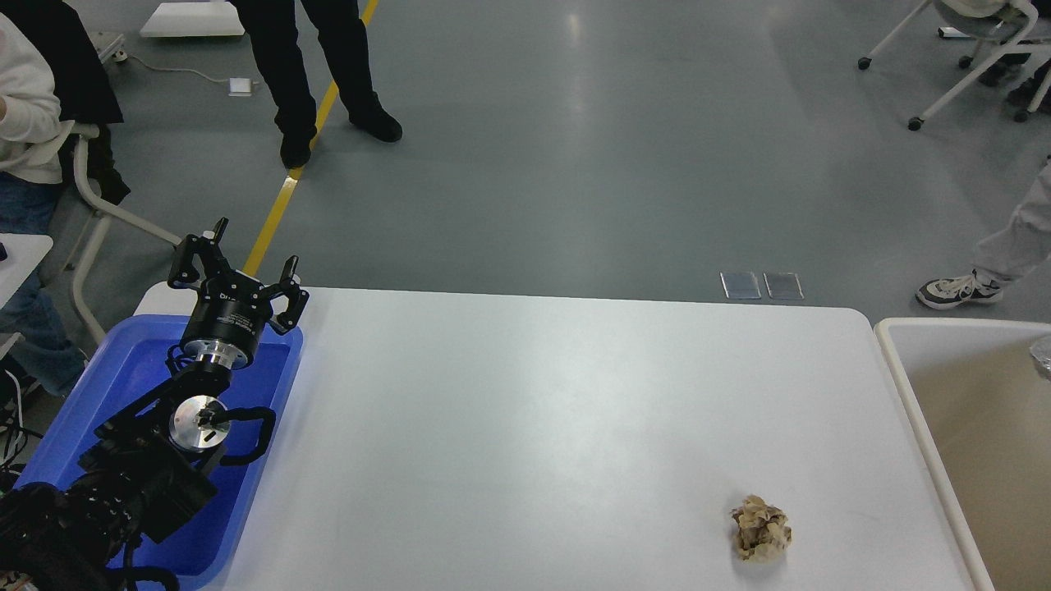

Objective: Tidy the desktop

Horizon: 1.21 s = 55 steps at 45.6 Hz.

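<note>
Desktop (525,410), large, white, glossy, holds a crumpled beige paper wad (761,528) near your right; your left gripper (238,267) hovers, jaws apart, above a blue plastic tray (123,377).

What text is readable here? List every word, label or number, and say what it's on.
None can be read.
The left gripper has a small pale marking on its black body, too small and blurred to make out.
The desktop, blue tray and crumpled paper show no print.
</note>
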### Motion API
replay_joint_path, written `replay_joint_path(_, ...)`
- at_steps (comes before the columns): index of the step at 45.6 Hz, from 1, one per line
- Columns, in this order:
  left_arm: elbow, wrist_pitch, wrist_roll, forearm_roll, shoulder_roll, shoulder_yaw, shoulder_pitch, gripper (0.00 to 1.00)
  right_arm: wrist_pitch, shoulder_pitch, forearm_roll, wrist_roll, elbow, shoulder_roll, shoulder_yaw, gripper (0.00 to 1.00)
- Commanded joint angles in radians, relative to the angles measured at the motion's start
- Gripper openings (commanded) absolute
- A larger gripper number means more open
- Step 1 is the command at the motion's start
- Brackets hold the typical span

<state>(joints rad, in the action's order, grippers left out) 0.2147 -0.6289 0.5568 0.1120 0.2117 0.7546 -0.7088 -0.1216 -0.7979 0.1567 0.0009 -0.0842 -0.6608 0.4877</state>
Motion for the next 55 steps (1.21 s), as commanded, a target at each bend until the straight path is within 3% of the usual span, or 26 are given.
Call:
replay_joint_path(1, 0.000, 0.000, 0.000, 0.000, 0.000, 0.000, -0.001, 1.00, 0.013, 0.157, -0.003, -0.022, 0.067, 0.150, -0.121, 0.00)
replay_joint_path(9, 0.000, 0.000, 0.000, 0.000, 0.000, 0.000, 0.000, 1.00, 0.027, 0.192, -0.002, -0.022, 0.067, 0.181, -0.198, 0.00)
replay_joint_path(41, 0.000, 0.000, 0.000, 0.000, 0.000, 0.000, -0.001, 1.00, 0.059, 0.175, -0.003, -0.021, 0.069, 0.171, -0.204, 0.00)
replay_joint_path(42, 0.000, 0.000, 0.000, 0.000, 0.000, -0.001, 0.000, 1.00, 0.071, 0.174, -0.003, -0.021, 0.069, 0.171, -0.204, 0.12)
replay_joint_path(45, 0.000, 0.000, 0.000, 0.000, 0.000, 0.000, 0.000, 1.00, 0.111, 0.171, -0.003, -0.019, 0.069, 0.167, -0.210, 0.68)
replay_joint_path(47, 0.000, 0.000, 0.000, 0.000, 0.000, -0.001, 0.000, 1.00, 0.135, 0.164, -0.003, -0.019, 0.069, 0.164, -0.219, 0.97)
replay_joint_path(55, 0.000, 0.000, 0.000, 0.000, 0.000, 0.000, 0.000, 1.00, 0.139, 0.125, -0.003, -0.019, 0.061, 0.164, -0.313, 0.99)
